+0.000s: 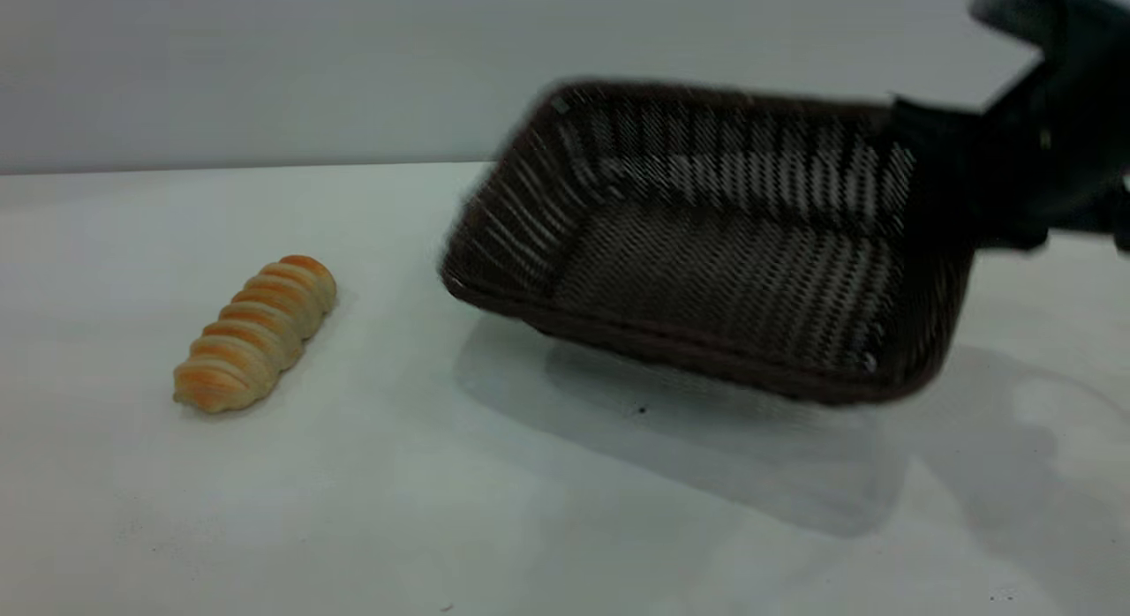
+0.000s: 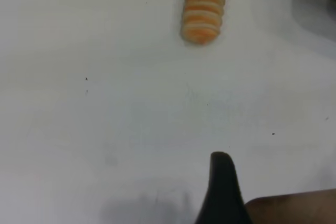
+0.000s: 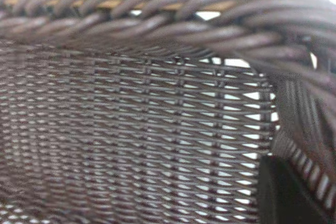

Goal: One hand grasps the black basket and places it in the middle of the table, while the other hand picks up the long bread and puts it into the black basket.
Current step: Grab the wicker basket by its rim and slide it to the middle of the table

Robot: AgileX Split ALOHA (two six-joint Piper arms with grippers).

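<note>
The black basket hangs tilted above the table at the middle right, its shadow below it. My right gripper is shut on its right-hand rim and holds it up. In the right wrist view the braided rim and openwork wall fill the picture, with one dark finger against the weave. The long bread lies on the table at the left, well apart from the basket. It also shows in the left wrist view, far ahead of my left gripper, which holds nothing.
A pale wall stands behind the table's far edge. Bare table lies between the bread and the basket's shadow, and in front of both. A few tiny dark specks mark the surface.
</note>
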